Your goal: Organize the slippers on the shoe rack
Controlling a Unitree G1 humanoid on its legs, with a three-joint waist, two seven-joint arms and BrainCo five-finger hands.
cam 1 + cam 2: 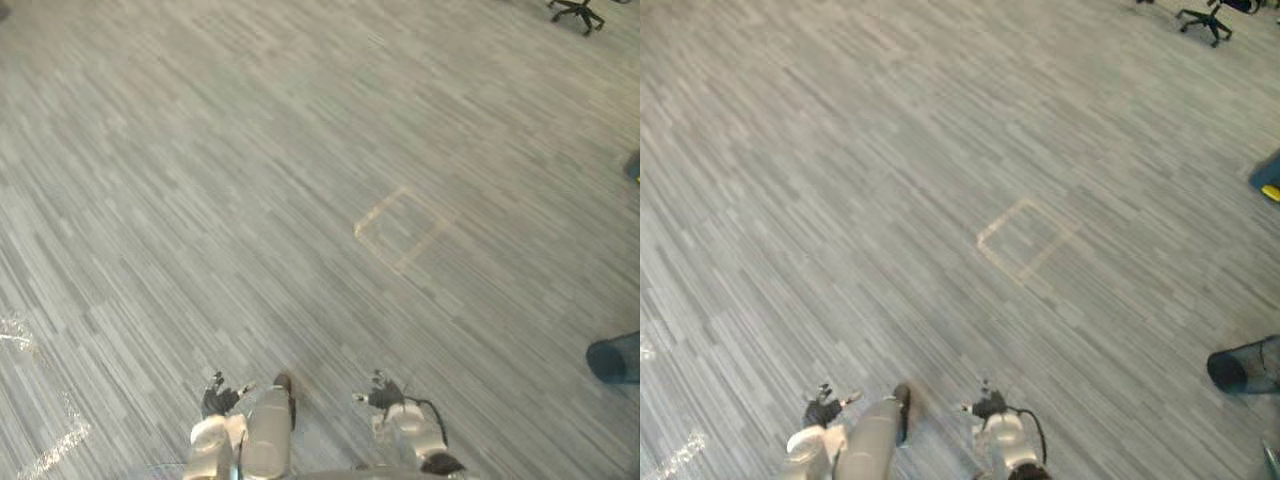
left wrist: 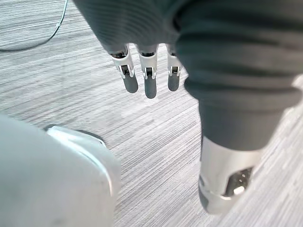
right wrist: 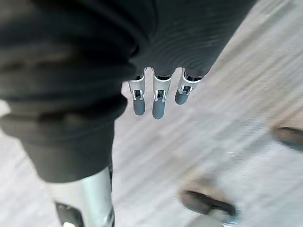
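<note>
Fingers on L hand & R hand hang straight, holding nothing, over grey floor. Chair far off.

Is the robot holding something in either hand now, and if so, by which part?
Nothing is held. The left hand and the right hand both show straight, empty fingers over the grey floor.
</note>
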